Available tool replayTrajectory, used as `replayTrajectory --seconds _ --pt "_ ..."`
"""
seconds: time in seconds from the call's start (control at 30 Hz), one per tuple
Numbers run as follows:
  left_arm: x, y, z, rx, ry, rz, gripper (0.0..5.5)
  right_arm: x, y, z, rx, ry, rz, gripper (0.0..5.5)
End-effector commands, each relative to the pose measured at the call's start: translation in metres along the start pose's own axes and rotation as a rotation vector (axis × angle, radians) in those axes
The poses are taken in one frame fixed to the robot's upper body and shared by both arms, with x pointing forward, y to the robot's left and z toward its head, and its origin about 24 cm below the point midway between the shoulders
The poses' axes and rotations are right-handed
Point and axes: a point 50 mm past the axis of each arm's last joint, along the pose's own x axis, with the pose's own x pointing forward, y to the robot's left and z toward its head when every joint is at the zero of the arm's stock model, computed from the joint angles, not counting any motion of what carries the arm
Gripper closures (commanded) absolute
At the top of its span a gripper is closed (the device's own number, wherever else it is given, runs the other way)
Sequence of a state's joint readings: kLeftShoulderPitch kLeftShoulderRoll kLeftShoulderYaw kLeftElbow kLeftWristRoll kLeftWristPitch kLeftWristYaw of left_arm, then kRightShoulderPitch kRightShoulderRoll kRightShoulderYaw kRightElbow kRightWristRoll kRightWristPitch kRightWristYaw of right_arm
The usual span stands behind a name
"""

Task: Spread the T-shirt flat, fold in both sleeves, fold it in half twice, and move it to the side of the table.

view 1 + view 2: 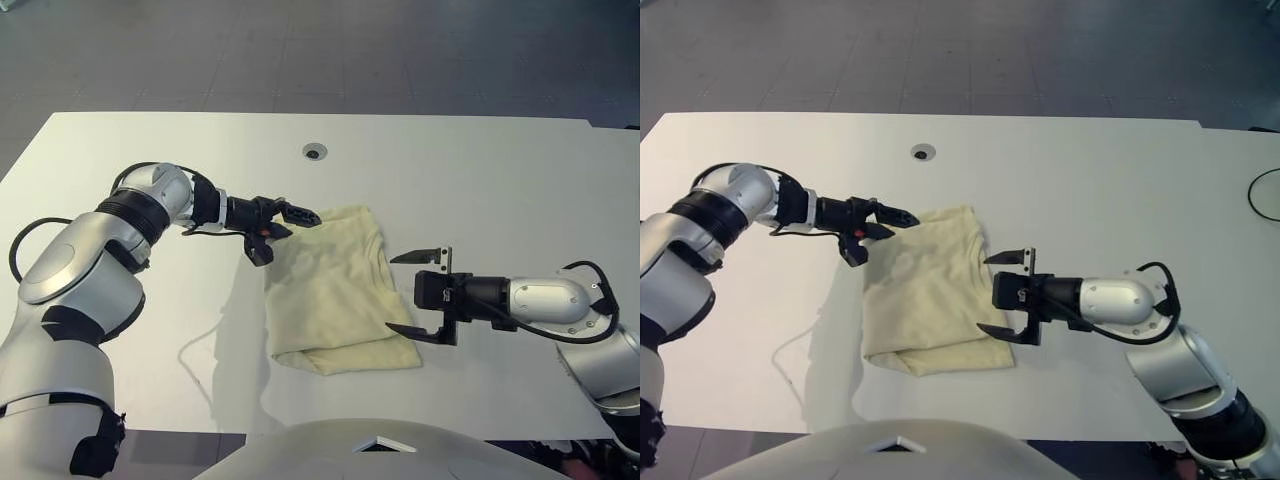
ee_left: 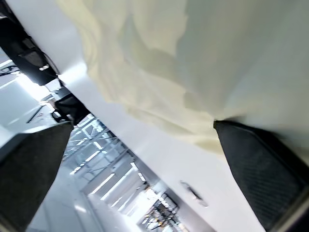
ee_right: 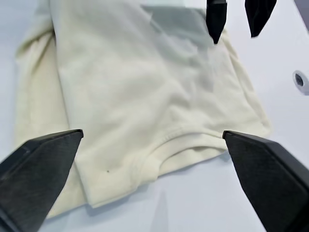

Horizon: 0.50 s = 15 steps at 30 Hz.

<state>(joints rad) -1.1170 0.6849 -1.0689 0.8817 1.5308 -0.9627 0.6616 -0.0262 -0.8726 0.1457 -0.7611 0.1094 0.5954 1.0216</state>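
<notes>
Here, from the head view, a folded cream T-shirt (image 1: 335,290) lies mid-tabletop (image 1: 480,170), the left gripper (image 1: 285,235) at its far left corner and the right gripper (image 1: 405,292) at its right edge. In the left wrist view, the fingers (image 2: 260,169) are spread over the cloth. In the right wrist view, the fingers (image 3: 41,166) gape wide, with the shirt between them.

No legible text, labels, nos. or signs on anything in view.
</notes>
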Motion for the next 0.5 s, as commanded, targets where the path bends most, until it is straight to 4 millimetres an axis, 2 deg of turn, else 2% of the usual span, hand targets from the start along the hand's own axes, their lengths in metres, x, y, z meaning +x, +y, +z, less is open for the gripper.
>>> replayTrajectory --seconds 0.03,0.33,0.5 --pt "-0.019 0.013 -0.024 0.072 0.084 0.019 0.10 -0.006 -0.015 0.010 -0.079 -0.025 -0.067 0.13" --pt "-0.034 0.025 -0.040 0.082 0.162 0.063 0.10 0.025 -0.027 -0.026 -0.217 0.060 -0.084 0.13" --pt "-0.033 0.013 -0.021 -0.057 0.096 0.063 0.10 0.037 -0.031 -0.039 -0.260 0.086 -0.071 0.13"
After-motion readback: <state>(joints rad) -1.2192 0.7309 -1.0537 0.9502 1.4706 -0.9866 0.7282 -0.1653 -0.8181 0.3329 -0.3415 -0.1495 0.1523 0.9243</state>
